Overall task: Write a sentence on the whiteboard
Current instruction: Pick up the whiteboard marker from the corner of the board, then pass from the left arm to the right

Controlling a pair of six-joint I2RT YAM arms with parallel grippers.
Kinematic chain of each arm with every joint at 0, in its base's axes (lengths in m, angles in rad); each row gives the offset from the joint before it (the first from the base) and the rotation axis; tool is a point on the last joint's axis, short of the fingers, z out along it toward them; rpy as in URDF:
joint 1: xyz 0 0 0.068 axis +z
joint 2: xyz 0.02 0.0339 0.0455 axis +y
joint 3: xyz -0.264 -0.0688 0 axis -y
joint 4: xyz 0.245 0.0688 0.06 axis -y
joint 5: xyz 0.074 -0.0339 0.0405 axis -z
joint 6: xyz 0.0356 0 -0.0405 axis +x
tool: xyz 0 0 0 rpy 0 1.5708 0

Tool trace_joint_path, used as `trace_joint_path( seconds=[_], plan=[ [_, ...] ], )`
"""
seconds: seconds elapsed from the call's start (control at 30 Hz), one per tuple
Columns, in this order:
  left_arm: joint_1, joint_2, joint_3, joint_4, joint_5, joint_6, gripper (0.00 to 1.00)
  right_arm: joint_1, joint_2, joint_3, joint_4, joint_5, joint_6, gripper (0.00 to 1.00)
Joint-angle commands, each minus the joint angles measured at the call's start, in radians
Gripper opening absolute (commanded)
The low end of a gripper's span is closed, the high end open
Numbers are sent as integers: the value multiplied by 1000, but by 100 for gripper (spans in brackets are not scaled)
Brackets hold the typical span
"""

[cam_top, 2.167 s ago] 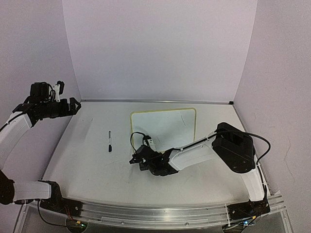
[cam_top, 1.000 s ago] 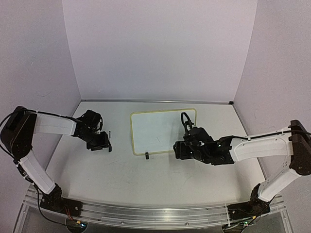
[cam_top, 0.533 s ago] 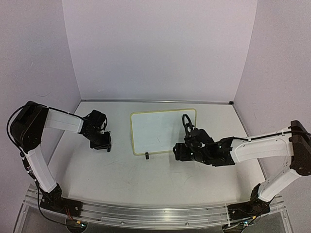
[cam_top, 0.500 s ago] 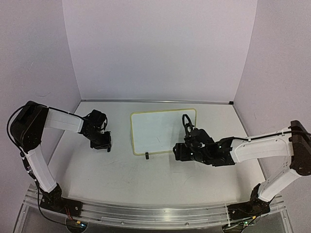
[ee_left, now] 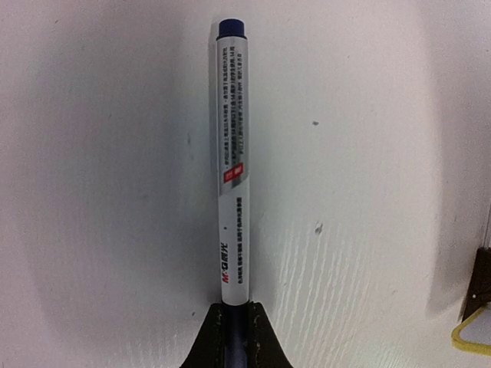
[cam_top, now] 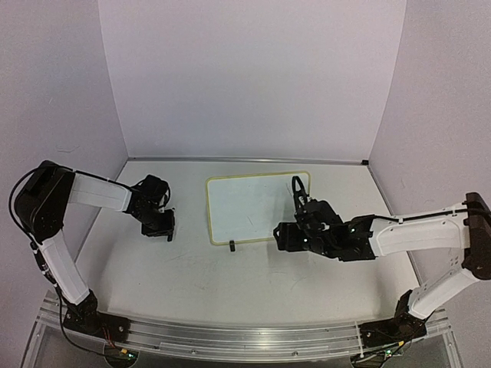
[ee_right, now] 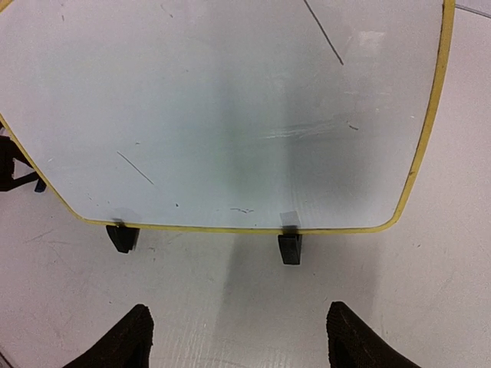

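Left gripper (ee_left: 234, 326) pinched the marker (ee_left: 230, 153); right gripper (ee_right: 238, 337) stood spread before the whiteboard (ee_right: 230, 115).
The left jaws clamped one end of the white, blue-tipped marker lying on the scuffed white table (cam_top: 230, 284). The right jaws gaped just short of the board's black clip feet (ee_right: 289, 248). The board lay flat mid-table, between pale lilac walls (cam_top: 253, 77).

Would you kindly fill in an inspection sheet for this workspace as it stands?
Surface: white table, faintly scuffed.
Job's things: small white whiteboard with yellow frame lies flat, only stray strokes on it; white marker pen with blue end lies left of it.
Clutter: nothing seen.
Hands: left hand shut on the marker's end; right hand open, before the board's two black clip feet.
Cables: black loop at the right wrist.
Surroundings: plain pale walls on three sides.
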Motion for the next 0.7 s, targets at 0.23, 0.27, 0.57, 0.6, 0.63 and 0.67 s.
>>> trace_joint_path(
  seconds=[0.23, 0.27, 0.57, 0.6, 0.63, 0.67],
  plan=[
    [-62, -426, -8, -156, 33, 160, 0, -85, -230, 140, -88, -454, -248, 82],
    [-69, -455, 1, -171, 54, 183, 0, -93, -229, 170, -108, -503, -258, 82],
    [-184, -589, 68, -279, 301, 305, 0, -164, -94, 396, -208, -897, -239, 85],
    [-219, -592, 67, -279, 325, 325, 0, -166, -74, 413, -208, -936, -234, 86],
    [-253, -592, 68, -281, 339, 346, 0, -167, -56, 426, -208, -969, -229, 87],
    [-284, -589, 71, -285, 347, 362, 0, -168, -36, 441, -207, -1005, -223, 88]
  ],
)
